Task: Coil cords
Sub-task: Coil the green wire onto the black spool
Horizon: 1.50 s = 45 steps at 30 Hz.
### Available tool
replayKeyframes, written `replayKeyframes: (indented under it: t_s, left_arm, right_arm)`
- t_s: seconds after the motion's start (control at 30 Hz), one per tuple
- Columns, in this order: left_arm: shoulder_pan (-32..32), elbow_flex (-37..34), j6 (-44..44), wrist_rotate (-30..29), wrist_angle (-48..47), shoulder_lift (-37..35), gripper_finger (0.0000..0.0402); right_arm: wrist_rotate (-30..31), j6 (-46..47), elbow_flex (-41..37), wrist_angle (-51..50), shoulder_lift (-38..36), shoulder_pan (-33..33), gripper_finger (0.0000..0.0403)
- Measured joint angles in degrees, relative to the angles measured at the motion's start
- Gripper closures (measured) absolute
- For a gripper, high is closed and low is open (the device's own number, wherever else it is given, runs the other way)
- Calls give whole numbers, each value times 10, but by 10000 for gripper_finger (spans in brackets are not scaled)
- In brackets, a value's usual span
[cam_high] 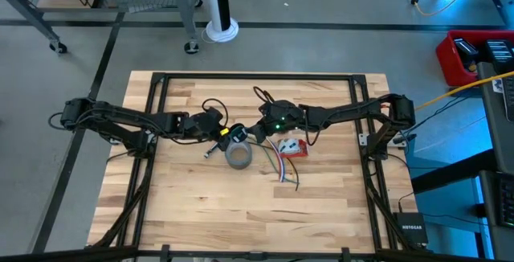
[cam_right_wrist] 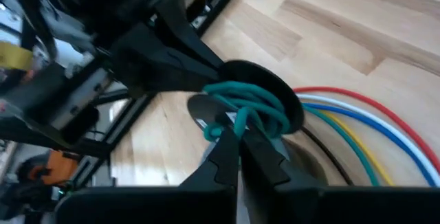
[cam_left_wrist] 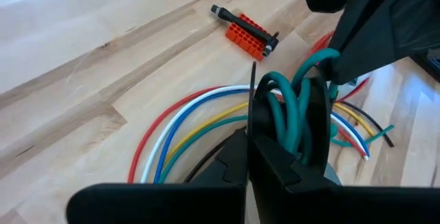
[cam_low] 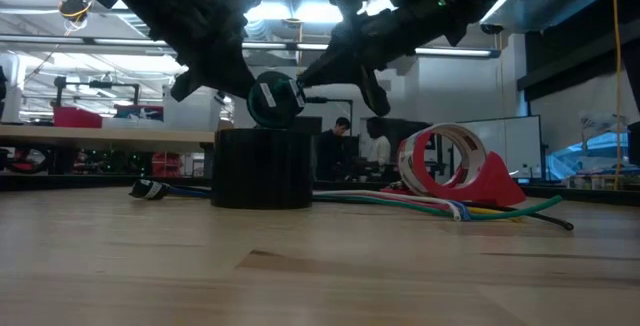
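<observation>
The green cord is wound into a small coil [cam_low: 275, 99] and hangs in the air above the grey tape roll [cam_low: 263, 171], which stands on the table. The coil also shows in the left wrist view [cam_left_wrist: 289, 114] and in the right wrist view [cam_right_wrist: 246, 106]. My left gripper [cam_high: 227, 133] is shut on the coil from the table's left. My right gripper [cam_high: 255, 131] is shut on it from the right. The two grippers meet at the coil near the table's middle. My left gripper pinches the thin black rim of the coil's spool between its two fingers [cam_left_wrist: 317, 114]. It comes slanting down from the table's left. The coil is lifted clear, above the tape roll. My right gripper is shut on a green strand at the coil's near edge [cam_right_wrist: 221, 129], pinched at the ends of its two fingers [cam_right_wrist: 256, 148]. It comes from the table's right, opposite the left gripper. The coil stays clear of the table.
A bundle of red, white, blue, yellow and green wires [cam_high: 281, 167] lies right of the tape roll. A red tape dispenser [cam_high: 294, 148] stands beside it. A small orange bit holder [cam_left_wrist: 249, 31] lies farther off. The wire bundle's black-and-silver end [cam_high: 210, 150] lies left of the roll.
</observation>
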Motion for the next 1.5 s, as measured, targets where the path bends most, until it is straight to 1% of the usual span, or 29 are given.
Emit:
replayKeyframes:
  t_s: [0.3, 0.47, 0.6, 0.83, 1.13, 1.23, 1.4, 1.5]
  left_arm:
    - [0, 0, -2, -12, 6, 0, 401]
    - [0, 0, 12, -18, 51, 14, 401]
    - [0, 0, 14, -23, 75, 29, 401]
    - [0, -1, 23, -38, 107, 34, 401]
    - [0, -1, 28, -40, 124, 35, 401]
    - [0, -1, 28, -40, 126, 35, 401]
    - [0, -1, 33, -53, 140, 35, 401]
    - [0, -1, 48, -56, 155, 35, 401]
  right_arm:
    - [0, 54, 0, 45, 0, 0, 395]
    - [2, 74, 0, 72, 0, 0, 395]
    - [15, 76, 0, 72, 0, 0, 395]
    - [16, 73, 0, 73, -1, 0, 395]
    - [15, 25, 0, 73, -2, 2, 395]
    - [15, 24, 0, 73, -2, 2, 383]
    - [13, 24, 1, 73, -2, 2, 341]
    - [12, 24, 1, 71, -2, 2, 324]
